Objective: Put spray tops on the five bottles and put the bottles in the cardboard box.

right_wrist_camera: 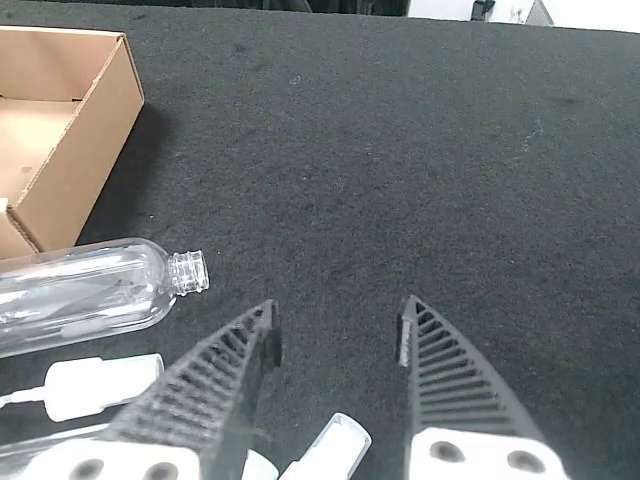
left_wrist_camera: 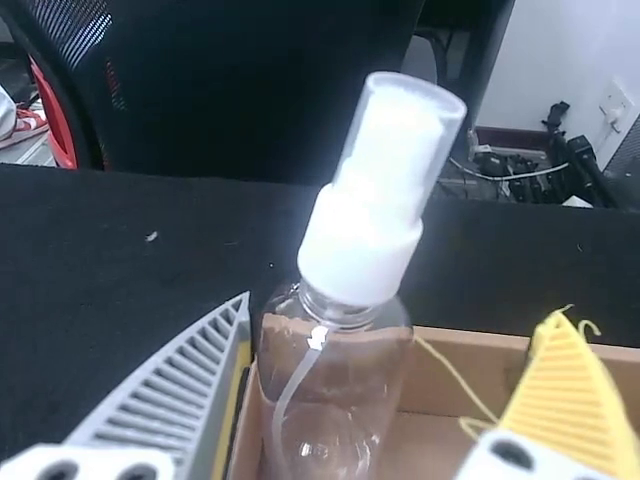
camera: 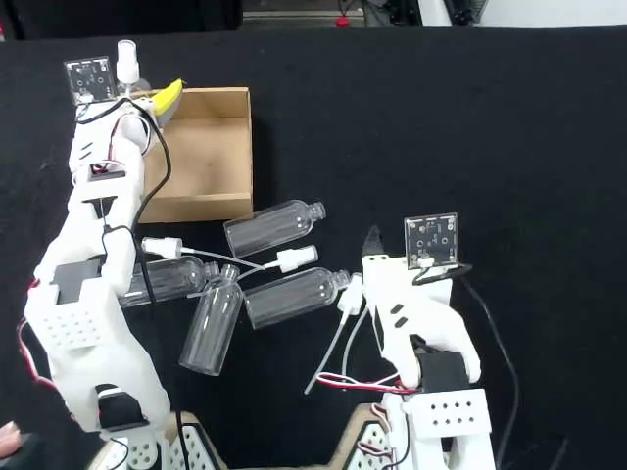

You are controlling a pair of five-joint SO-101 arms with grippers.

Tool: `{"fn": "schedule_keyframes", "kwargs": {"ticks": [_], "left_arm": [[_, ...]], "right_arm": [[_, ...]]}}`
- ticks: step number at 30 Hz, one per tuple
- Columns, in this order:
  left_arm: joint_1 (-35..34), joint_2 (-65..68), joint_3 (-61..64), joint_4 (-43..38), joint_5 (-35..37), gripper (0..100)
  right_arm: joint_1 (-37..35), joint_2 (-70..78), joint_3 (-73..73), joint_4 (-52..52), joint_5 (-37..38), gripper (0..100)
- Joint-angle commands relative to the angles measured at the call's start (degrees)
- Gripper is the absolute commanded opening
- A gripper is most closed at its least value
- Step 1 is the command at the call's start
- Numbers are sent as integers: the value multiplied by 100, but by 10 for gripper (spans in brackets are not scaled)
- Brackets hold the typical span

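Observation:
A clear bottle (left_wrist_camera: 335,400) with a white spray top (left_wrist_camera: 375,200) stands upright at the far left corner of the cardboard box (camera: 201,152). My left gripper (left_wrist_camera: 400,310) is open around it, the grey finger close beside the bottle and the yellow finger (left_wrist_camera: 560,385) apart from it. Several uncapped bottles lie on the black table, among them one (camera: 274,225) near the box and one (camera: 294,296) below it. Loose spray tops (camera: 297,258) (camera: 162,247) lie among them. My right gripper (right_wrist_camera: 335,315) is open and holds nothing, just right of the pile, near a bottle neck (right_wrist_camera: 188,272).
The box's inside (right_wrist_camera: 40,130) looks bare. Another bottle (camera: 213,321) lies by the left arm's middle, and a spray top (camera: 350,294) with its long tube lies against the right arm. Black table stretches free to the right and far side.

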Motion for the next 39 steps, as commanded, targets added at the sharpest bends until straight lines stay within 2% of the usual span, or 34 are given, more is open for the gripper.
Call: {"fn": "schedule_keyframes", "kwargs": {"ticks": [1, 6, 17, 22, 24, 34, 39], "left_arm": [[-189, -79, -40, -123, -35, 413], [-347, -431, 84, -114, 0, 413], [-66, -1442, 1086, -114, 0, 414], [-277, -1881, 1622, 35, 0, 414], [-312, -2198, 1824, 510, 0, 414], [-602, -4431, 2009, 3895, -35, 414], [-699, -4879, 2044, 5319, -44, 414]], "right_arm": [[79, -136, -48, -167, 62, 191], [70, -136, -48, -167, 62, 191], [70, -136, -48, -167, 62, 191], [70, -136, -48, -167, 62, 191], [70, -136, -48, -167, 62, 191], [70, -136, -57, -167, 62, 191], [70, -136, -66, -167, 62, 191]]}}
